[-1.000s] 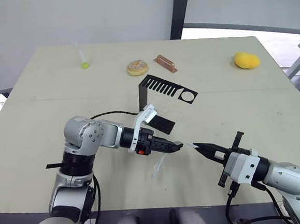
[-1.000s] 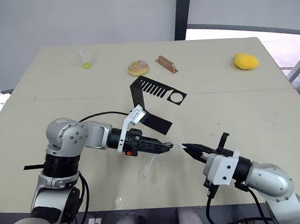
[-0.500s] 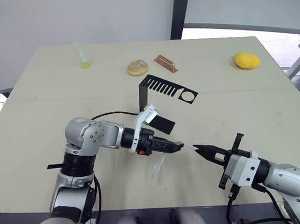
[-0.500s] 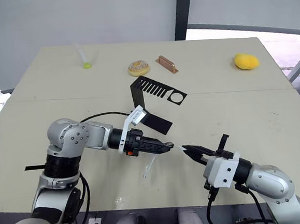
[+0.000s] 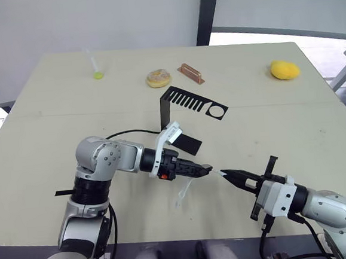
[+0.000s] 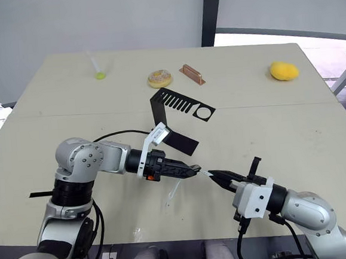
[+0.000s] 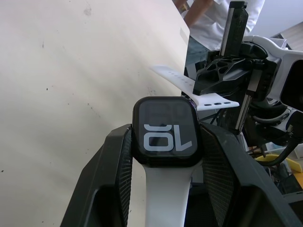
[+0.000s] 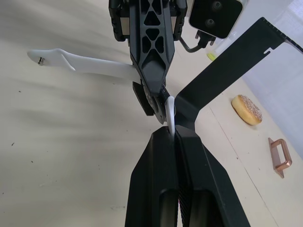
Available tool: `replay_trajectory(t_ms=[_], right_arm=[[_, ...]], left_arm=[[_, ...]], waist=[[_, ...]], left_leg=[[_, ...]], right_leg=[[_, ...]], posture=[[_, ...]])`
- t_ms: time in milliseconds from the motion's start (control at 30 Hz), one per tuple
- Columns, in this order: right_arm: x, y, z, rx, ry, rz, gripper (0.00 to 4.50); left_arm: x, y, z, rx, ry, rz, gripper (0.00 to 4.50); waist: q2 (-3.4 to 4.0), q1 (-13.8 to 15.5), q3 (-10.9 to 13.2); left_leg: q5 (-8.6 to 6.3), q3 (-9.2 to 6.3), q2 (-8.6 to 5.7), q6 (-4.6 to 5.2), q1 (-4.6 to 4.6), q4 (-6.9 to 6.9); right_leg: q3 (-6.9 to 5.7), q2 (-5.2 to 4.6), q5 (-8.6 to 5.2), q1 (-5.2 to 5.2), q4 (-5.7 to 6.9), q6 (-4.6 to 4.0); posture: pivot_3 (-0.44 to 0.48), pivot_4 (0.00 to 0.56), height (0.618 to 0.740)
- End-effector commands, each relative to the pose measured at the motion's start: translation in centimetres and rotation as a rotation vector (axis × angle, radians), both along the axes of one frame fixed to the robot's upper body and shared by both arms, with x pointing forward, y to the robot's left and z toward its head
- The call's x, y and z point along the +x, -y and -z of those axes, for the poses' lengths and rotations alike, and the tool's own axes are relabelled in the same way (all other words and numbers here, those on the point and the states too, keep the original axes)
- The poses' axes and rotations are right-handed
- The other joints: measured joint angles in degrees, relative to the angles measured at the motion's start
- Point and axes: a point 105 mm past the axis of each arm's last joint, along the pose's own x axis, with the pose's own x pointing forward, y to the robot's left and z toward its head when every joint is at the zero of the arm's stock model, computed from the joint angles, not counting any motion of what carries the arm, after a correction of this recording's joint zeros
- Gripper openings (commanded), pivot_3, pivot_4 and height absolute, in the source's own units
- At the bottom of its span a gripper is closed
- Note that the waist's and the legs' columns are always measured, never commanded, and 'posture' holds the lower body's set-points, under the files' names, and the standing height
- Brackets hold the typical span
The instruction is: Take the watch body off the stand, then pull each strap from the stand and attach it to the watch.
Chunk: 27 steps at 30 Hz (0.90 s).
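Beige tabletop (image 5: 292, 126) carries, toward the centre, the stand (image 5: 186, 107), a black bent sheet-metal bracket with a flat base, an upright, and a top arm bearing comb slots and a ring hole. Both its slots and its ring hole hold nothing. Near the front edge, the left gripper (image 5: 205, 170) and the right gripper (image 5: 229, 175) point at each other, tips nearly meeting above the table.

Left gripper: its fingers (image 7: 118, 161) are clamped on the two sides of the watch body (image 7: 164, 139), a black rounded-square case whose dark screen shows the light digits "10", seen upside down in the left wrist view. One white strap (image 5: 182, 194) is already joined to the case and hangs from it toward the table.

Right gripper: its fingers (image 8: 189, 156) are pressed together, pinching the second strap (image 7: 191, 87), a white band with small holes, whose free end reaches the edge of the watch body.

Far side of the table, in descending size: a yellow sponge-like lump (image 5: 284, 69), a sprinkled doughnut (image 5: 159, 78), a copper-coloured handle (image 5: 190, 73), and a clear tube with a green tip (image 5: 95, 67).
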Motion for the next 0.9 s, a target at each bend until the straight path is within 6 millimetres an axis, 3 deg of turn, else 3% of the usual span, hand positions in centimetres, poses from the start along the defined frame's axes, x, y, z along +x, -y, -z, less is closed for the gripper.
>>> replay_trajectory(t_ms=[33, 900], right_arm=[[0.02, -0.08, -0.64, 0.011, 0.04, -0.005, 0.0], [0.28, 0.77, -0.97, 0.023, 0.041, 0.041, 0.0]], left_arm=[[-0.39, 0.28, -0.83, -0.034, 0.032, 0.025, 1.59], [-0.35, 0.32, -1.17, -0.035, 0.028, 0.022, 1.59]], waist=[[0.0, 0.0, 0.0], [0.0, 0.0, 0.0]], left_leg=[[0.0, 0.0, 0.0, 0.0, 0.0, 0.0], [0.0, 0.0, 0.0, -0.01, 0.0, -0.01]], right_leg=[[0.0, 0.0, 0.0, 0.0, 0.0, 0.0], [0.0, 0.0, 0.0, 0.0, -0.01, 0.0]], posture=[[0.0, 0.15, 0.74], [0.0, 0.15, 0.74]])
